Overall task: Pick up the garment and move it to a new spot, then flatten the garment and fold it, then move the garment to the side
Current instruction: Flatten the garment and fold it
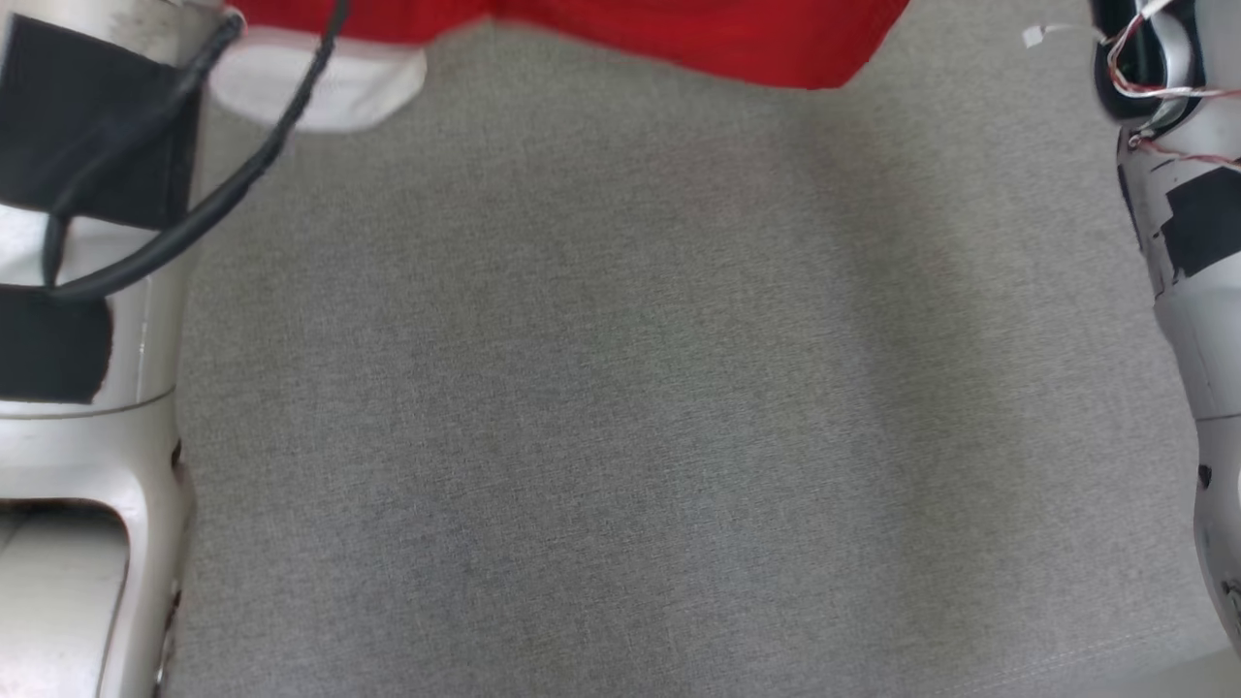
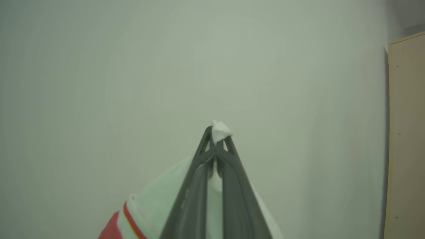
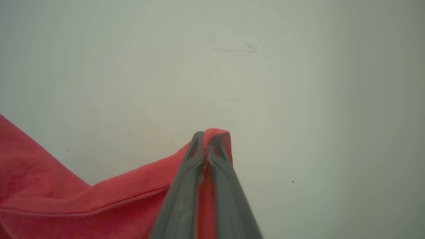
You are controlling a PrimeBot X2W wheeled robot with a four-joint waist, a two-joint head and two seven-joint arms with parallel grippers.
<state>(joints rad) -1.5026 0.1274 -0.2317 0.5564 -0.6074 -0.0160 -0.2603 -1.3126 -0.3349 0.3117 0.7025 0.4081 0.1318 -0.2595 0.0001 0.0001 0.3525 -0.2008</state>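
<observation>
The garment (image 1: pixel 698 39) is red with a white part, and its lower edge hangs across the top of the head view above the grey cloth surface (image 1: pixel 620 407). In the left wrist view my left gripper (image 2: pixel 215 132) is shut on a white corner of the garment (image 2: pixel 156 205), which has a red stripe. My right gripper (image 3: pixel 207 136) is shut on a red fold of the garment (image 3: pixel 83 202), which trails off to the left. Both wrist cameras face a pale wall. My pale forearms stand at the left and right edges of the head view.
A black cable (image 1: pixel 223 194) loops off my left forearm (image 1: pixel 87 339). Thin red and white wires (image 1: pixel 1154 87) run over my right forearm (image 1: pixel 1193 291). A light wooden cabinet edge (image 2: pixel 406 132) stands at the right of the left wrist view.
</observation>
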